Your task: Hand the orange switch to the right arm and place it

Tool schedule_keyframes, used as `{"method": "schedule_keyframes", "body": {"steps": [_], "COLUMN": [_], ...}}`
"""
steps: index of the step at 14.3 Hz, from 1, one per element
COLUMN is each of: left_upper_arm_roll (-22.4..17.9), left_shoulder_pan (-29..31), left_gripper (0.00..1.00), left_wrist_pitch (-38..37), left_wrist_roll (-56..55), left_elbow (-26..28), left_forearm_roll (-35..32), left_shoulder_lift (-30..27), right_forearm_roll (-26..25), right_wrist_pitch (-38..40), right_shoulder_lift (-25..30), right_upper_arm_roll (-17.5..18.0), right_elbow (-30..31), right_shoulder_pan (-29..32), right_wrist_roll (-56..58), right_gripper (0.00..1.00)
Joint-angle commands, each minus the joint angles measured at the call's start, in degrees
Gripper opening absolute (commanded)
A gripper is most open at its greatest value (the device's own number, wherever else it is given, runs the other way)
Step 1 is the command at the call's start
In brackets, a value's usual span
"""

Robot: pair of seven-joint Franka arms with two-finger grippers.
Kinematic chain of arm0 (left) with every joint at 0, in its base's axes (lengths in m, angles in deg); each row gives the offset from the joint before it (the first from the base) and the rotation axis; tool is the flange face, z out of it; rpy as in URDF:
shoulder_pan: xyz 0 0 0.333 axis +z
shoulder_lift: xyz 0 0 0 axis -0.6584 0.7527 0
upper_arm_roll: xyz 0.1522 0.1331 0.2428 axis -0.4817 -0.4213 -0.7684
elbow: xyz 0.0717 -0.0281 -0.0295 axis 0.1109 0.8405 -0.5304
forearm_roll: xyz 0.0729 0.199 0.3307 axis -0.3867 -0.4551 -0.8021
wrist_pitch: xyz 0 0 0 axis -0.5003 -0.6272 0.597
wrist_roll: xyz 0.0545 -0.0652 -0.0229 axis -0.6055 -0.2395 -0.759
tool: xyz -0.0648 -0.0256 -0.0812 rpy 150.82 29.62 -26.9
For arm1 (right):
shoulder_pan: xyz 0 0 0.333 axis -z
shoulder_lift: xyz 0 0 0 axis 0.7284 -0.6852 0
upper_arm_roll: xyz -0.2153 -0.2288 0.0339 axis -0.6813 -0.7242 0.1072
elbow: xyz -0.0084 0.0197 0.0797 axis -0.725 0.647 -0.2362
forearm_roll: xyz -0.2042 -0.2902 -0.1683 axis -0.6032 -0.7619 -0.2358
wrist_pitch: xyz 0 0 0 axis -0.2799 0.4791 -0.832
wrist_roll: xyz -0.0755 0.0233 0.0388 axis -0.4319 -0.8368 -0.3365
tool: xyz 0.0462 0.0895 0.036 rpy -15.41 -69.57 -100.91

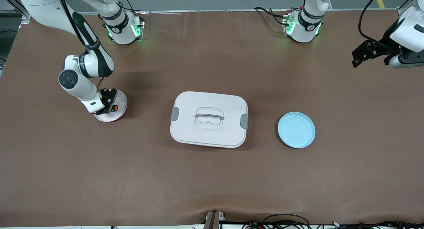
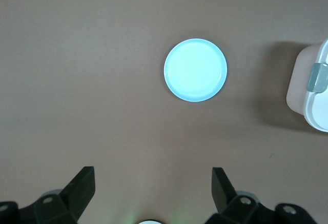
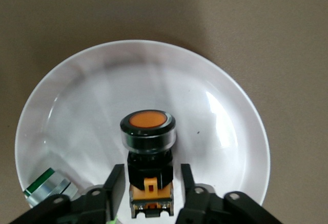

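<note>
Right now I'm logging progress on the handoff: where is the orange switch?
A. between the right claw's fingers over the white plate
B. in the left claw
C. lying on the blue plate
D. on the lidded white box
A: the right wrist view shows the orange switch between the right claw's fingers over the white plate; the left claw is open.

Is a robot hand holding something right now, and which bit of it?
No. The right gripper, over the white plate, is opening around the orange switch's black body, below the orange cap. The left gripper holds nothing, jaws open.
</note>
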Motion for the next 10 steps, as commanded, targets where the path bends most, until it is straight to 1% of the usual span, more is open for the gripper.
{"method": "schedule_keyframes", "body": {"steps": [1, 2, 3, 7, 8, 10], "left_upper_arm_roll": [-0.17, -0.17, -0.61, -0.61, -0.53, -0.53], "left_shoulder_pan": [0.41, 0.59, 0.77, 0.50, 0.59, 0.59], "left_gripper": [1.00, 1.00, 1.00, 1.00, 1.00, 1.00], "left_wrist_pitch": [0.54, 0.72, 0.89, 1.42, 1.42, 1.42], "left_wrist_roll": [0.39, 0.39, 0.39, -0.04, -0.13, 0.39], "left_elbow": [0.65, 0.65, 0.48, 0.30, -0.14, -0.32], "left_forearm_roll": [1.84, 1.84, 1.84, 2.02, 2.02, 2.10], "left_shoulder_lift": [-0.56, -0.29, -0.29, 0.24, 0.32, 0.41], "right_forearm_roll": [-1.26, -1.26, -1.26, -1.26, -1.26, -1.17], "right_wrist_pitch": [2.42, 4.43, 8.37, 29.37, 31.24, 31.35], "right_shoulder_lift": [1.44, 2.75, 3.55, 4.08, 4.08, 5.57], "right_upper_arm_roll": [0.43, 0.51, 0.51, 0.78, 0.78, 0.60], "right_elbow": [-2.05, -3.02, -4.68, -16.97, -18.66, -19.03], "right_shoulder_pan": [0.66, 0.66, 0.66, -0.30, -0.31, 0.04], "right_wrist_roll": [-0.09, -0.18, -0.36, -0.45, -0.45, -0.79], "right_gripper": [1.00, 1.00, 1.00, 1.00, 1.00, 1.00]}}
